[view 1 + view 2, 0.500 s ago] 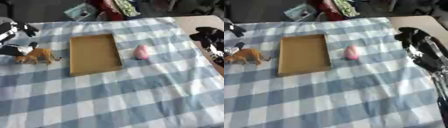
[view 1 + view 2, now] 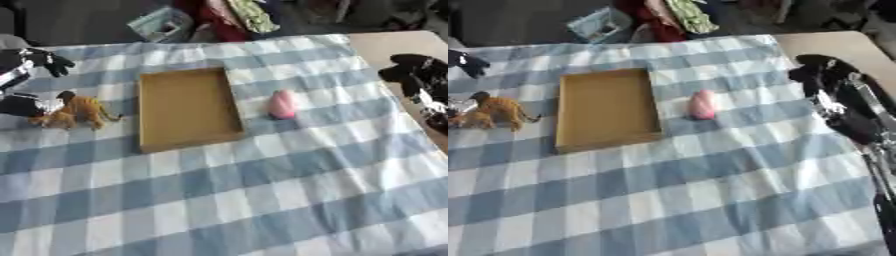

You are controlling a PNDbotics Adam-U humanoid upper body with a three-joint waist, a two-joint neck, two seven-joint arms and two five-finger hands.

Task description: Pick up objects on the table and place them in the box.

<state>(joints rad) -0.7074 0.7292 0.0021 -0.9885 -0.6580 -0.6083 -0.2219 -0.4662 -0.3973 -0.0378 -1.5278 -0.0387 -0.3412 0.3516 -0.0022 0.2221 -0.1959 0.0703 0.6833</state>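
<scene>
The box [image 2: 188, 108] is seen empty, so nothing has been placed yet. The brown animal toy [image 2: 77, 112] lies just beside the left hand [image 2: 24, 85], whose fingers are spread open. The pink object [image 2: 282, 103] lies well apart from the right hand [image 2: 837, 97], fingers relaxed.

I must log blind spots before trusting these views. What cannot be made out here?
- Left hand, left eye view: cut by the left edge; whether it holds the brown toy animal is unclear.
- Right hand, right eye view: blurred, finger pose unreadable.
- Pink rounded object: too blurred to identify.
</scene>
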